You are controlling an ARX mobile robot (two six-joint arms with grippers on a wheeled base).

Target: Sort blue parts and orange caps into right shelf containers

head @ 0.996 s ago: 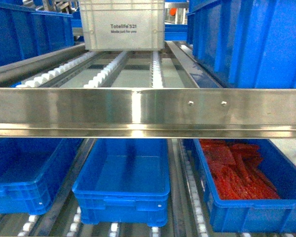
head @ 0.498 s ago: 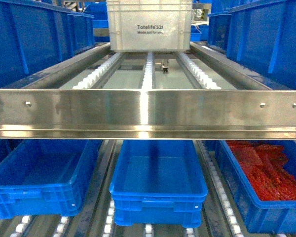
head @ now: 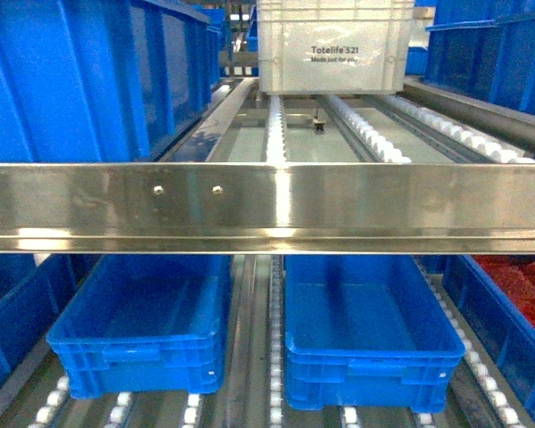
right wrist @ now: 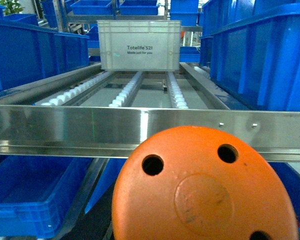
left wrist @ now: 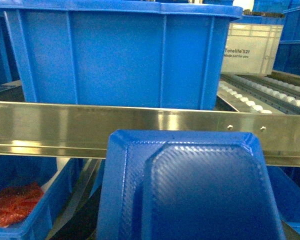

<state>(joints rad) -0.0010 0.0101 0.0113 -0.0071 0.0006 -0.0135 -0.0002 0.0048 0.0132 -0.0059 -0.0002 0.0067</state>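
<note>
View swung left; red-filled crate [head: 517, 330] now at right edge

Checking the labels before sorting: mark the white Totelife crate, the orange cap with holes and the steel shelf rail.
White Totelife crate [head: 334, 49], head view: front wall beside the printed name.
Orange cap [right wrist: 202, 192], right wrist view: middle of its domed face, below the two upper holes.
Steel shelf rail [head: 267, 205], head view: front face, mid-span.

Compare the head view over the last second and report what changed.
The head view has panned left: the white crate slid from centre-left to centre-right, and the bin of red parts moved to the right edge, mostly cut off. A second empty blue bin now shows fully. Nothing on the shelves itself shifted. No hand appears in the head view.
</note>
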